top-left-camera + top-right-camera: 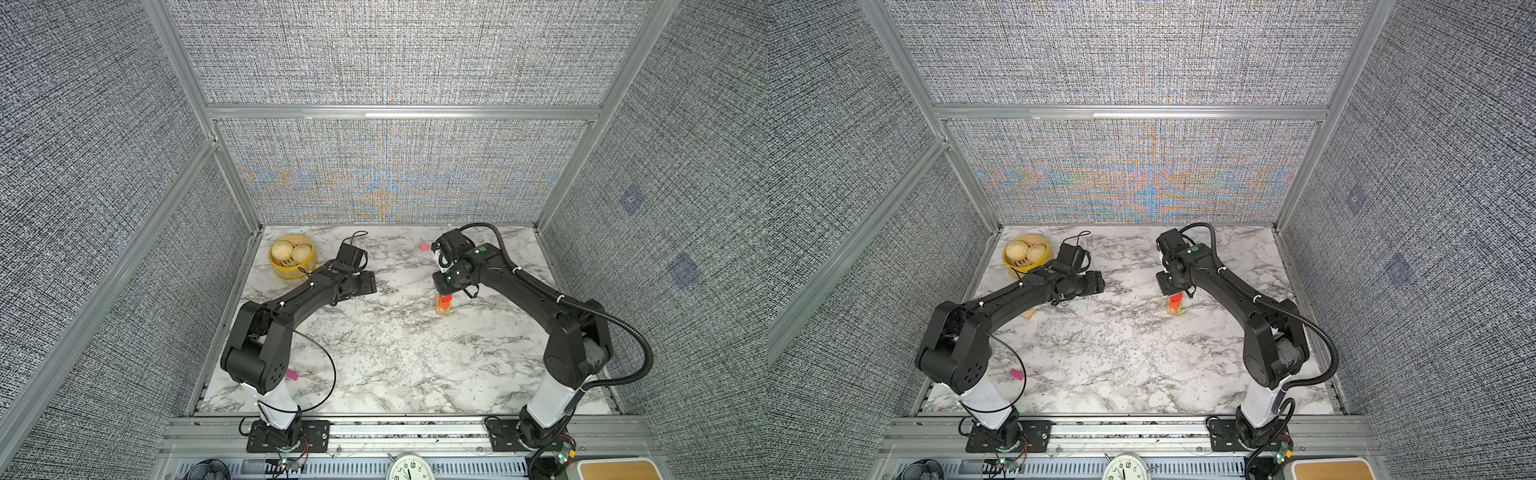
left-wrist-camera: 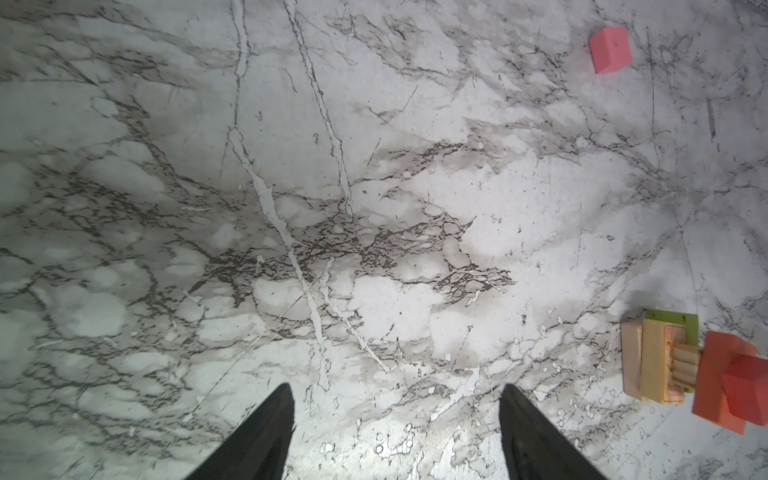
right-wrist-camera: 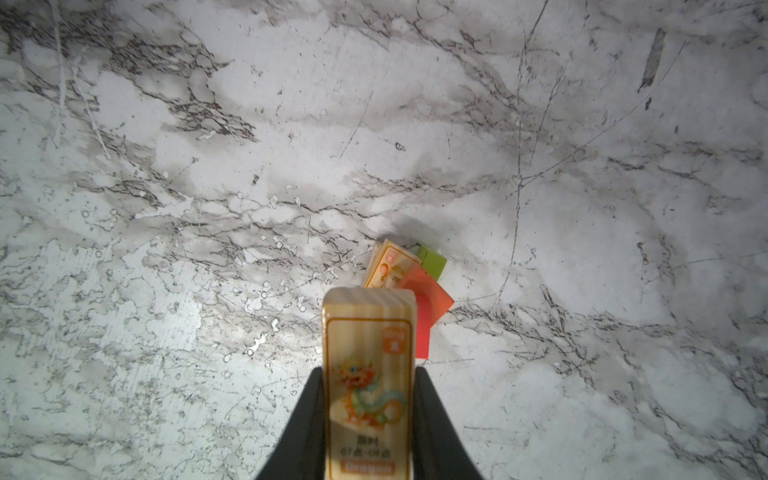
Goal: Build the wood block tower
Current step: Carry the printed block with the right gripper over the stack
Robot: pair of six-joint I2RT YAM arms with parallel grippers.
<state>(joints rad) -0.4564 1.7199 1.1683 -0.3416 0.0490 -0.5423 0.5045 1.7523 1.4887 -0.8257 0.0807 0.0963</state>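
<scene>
The tower (image 1: 443, 306) (image 1: 1175, 305) stands right of the table's middle. In the left wrist view the tower (image 2: 665, 361) shows tan blocks at the base, then a green piece, an orange slab and a red cube on top. My right gripper (image 3: 369, 372) (image 1: 443, 287) hangs just above it, shut on a tan wood bar (image 3: 369, 332) that bears a dragon picture. The tower's top (image 3: 419, 286) lies just beyond the bar's tip. My left gripper (image 2: 397, 388) (image 1: 368, 283) is open and empty over bare marble, left of the tower.
A pink cube (image 1: 424, 247) (image 2: 611, 50) lies near the back wall. A magenta block (image 1: 291, 375) (image 1: 1016, 374) sits by the left arm's base. A tan block (image 1: 1028, 314) peeks from under the left arm. A yellow steamer (image 1: 291, 272) with buns stands back left.
</scene>
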